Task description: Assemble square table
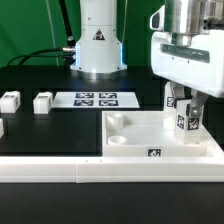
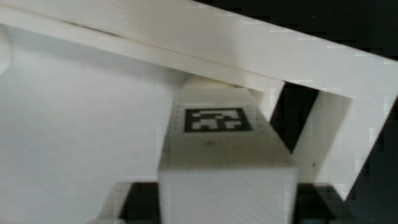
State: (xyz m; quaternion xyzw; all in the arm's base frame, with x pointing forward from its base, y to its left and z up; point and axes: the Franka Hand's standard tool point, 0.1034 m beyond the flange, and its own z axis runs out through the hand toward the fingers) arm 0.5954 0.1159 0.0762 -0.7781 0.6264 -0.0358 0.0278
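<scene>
The square table's white slab (image 1: 138,137) lies flat at the exterior view's right, with round sockets in its corners and a tag on its front rim. One white tagged leg (image 1: 186,122) stands upright at the slab's far right corner. My gripper (image 1: 183,116) comes straight down over a second upright leg, at the near right corner, a finger on each side. In the wrist view the leg (image 2: 221,150) runs between the two dark fingers (image 2: 143,201), and my gripper (image 2: 228,206) straddles it. Blur hides whether the pads press the leg or stand just off it. The slab (image 2: 71,120) fills the background.
Two loose legs (image 1: 10,100) (image 1: 42,101) sit on the black table at the exterior view's left, and a third (image 1: 2,127) at the edge. The marker board (image 1: 95,99) lies behind the slab. A long white border wall (image 1: 100,172) runs along the front. The arm's base (image 1: 97,45) stands at the back.
</scene>
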